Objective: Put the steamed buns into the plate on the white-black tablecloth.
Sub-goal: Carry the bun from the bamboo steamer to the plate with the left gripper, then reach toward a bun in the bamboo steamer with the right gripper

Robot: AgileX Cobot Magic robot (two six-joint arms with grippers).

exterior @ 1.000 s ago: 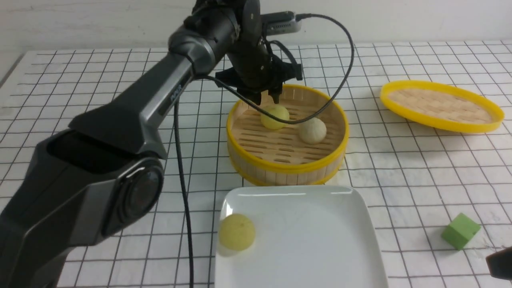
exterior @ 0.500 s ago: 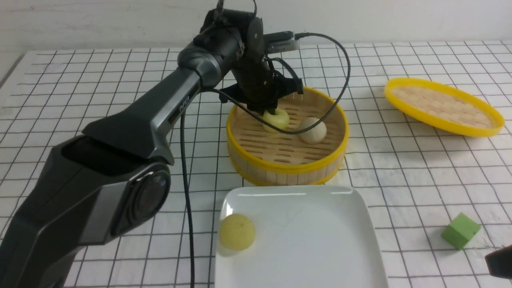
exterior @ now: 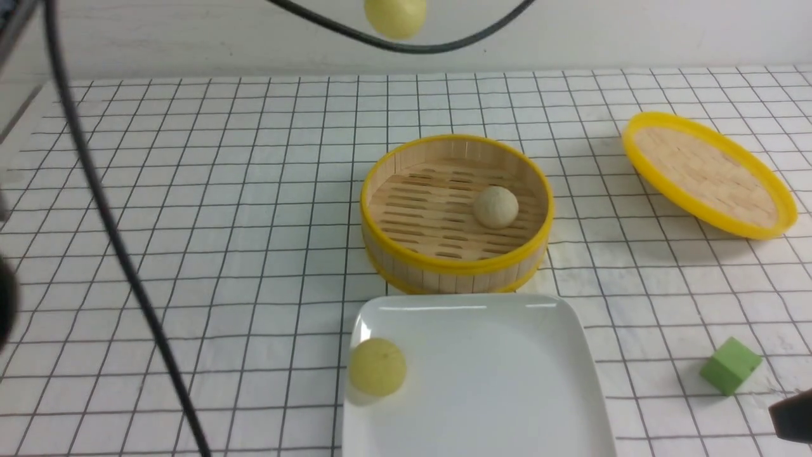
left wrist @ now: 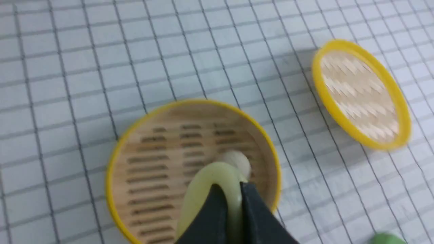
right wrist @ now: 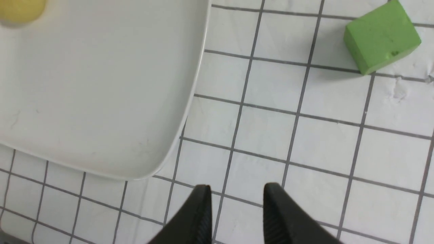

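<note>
White glossy plate (exterior: 482,381) sits nearest, on the white-black tablecloth (exterior: 190,190) over the counter. One pale yellow bun (exterior: 377,367) is in it, tight against the left rim. Right claw (right wrist: 237,189) hangs low over the cloth just beside the plate's near right corner, jaws parted, nothing between them. Green cube (exterior: 729,366) is near it, not ours. Behind the plate, almost touching its far edge, is the bamboo steamer (exterior: 457,266), with the beige-grey bun (exterior: 495,206) inside, right of centre. Woven lid (exterior: 707,174) lies tilted off to the right, well apart. Left claw (left wrist: 231,188) is clamped on the second yellow bun (exterior: 394,16), squashing it a bit. It's high up, roughly over the steamer. So the drop target lies down and toward the near side from that claw. My read: carry-to-plate is the step in hand, one of three done. Bun is round, no axis to worry about. The beige one sits on the right arm's side of the steamer.
</note>
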